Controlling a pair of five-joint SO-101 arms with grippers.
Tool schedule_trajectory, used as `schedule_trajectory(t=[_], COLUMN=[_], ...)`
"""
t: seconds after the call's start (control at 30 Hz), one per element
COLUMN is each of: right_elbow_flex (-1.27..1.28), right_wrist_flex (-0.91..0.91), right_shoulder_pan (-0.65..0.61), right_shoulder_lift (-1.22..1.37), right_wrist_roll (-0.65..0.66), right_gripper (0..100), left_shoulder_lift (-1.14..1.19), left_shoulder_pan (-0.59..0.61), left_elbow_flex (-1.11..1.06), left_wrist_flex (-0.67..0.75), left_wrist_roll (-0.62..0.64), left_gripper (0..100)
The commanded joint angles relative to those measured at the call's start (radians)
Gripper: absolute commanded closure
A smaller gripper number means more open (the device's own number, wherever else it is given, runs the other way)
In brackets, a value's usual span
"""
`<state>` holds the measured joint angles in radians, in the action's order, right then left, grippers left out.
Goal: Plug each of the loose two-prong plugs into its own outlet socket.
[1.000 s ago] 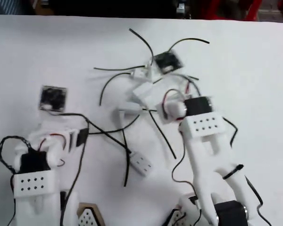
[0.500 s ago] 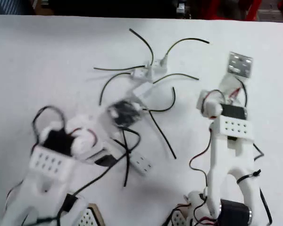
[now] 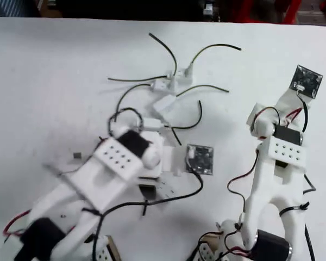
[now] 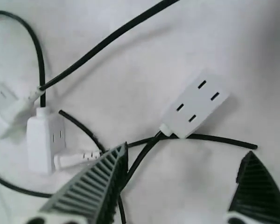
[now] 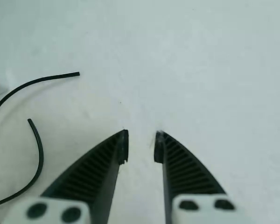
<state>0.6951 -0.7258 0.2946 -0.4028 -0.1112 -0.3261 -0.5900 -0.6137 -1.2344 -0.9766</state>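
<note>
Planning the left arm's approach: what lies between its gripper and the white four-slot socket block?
In the left wrist view, a black cord runs across between the left gripper and the socket block.

A white table [image 3: 43,70] spread across the scene. Beyond its far edge lay a dark strip [image 3: 125,8], with red objects [image 3: 244,10] at one end and a blue-striped thing [image 3: 8,6] at the other.

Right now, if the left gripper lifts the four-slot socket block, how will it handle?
Probably rigid and light: the socket block looks like small moulded plastic. Its thin black cord curves loosely, so it likely trails floppily and tugs.
</note>
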Motion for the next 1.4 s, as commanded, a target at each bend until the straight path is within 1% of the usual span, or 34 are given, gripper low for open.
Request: schedule_trajectory(t=[0.0,0.1,0.23,0.37,0.5,0.6,0.7,0.77,0.9,1.03,1.1,1.17,1.23,1.27,1.37], right_elbow_flex=[-0.012,-0.012,-0.012,-0.012,-0.012,-0.012,-0.012,-0.012,-0.012,-0.012,-0.012,-0.012,-0.012,-0.012,-0.012], right_wrist_flex=[0.016,0.016,0.016,0.016,0.016,0.016,0.016,0.016,0.015,0.013,0.013,0.013,0.012,0.012,0.010], right_shoulder_pan=[0.010,0.010,0.010,0.010,0.012,0.012,0.012,0.012,0.012,0.012,0.012,0.010,0.008,0.008,0.008], right_shoulder_lift=[-0.015,-0.015,-0.015,-0.015,-0.015,-0.015,-0.015,-0.015,-0.015,-0.015,-0.015,-0.015,-0.015,-0.015,-0.015], right_wrist_roll=[-0.006,-0.006,-0.006,-0.006,-0.006,-0.006,-0.006,-0.006,-0.006,-0.006,-0.006,-0.006,-0.006,-0.006,-0.006], right_gripper=[91.0,91.0,91.0,91.0,91.1,91.1,91.1,91.1,91.1,91.1,91.1,91.1,91.1,91.1,91.1], left_shoulder_lift=[0.111,0.188,0.272,0.323,0.328,0.328,0.328,0.328,0.332,0.332,0.332,0.332,0.328,0.326,0.325], left_shoulder_pan=[-0.048,-0.071,-0.073,-0.082,-0.090,-0.084,-0.061,-0.031,0.056,0.142,0.154,0.154,0.154,0.154,0.150], left_elbow_flex=[0.018,0.015,0.017,0.014,0.012,0.012,0.018,0.023,0.060,0.098,0.101,0.097,0.097,0.100,0.121], left_wrist_flex=[0.083,0.127,0.180,0.244,0.279,0.285,0.285,0.287,0.287,0.287,0.287,0.284,0.282,0.279,0.258], left_wrist_roll=[-0.009,-0.009,-0.005,0.003,0.117,0.176,0.247,0.315,0.439,0.505,0.509,0.517,0.577,0.601,0.600], left_gripper=[64,64,64,71,77,83,91,92,92,92,88,80,71,68,68])
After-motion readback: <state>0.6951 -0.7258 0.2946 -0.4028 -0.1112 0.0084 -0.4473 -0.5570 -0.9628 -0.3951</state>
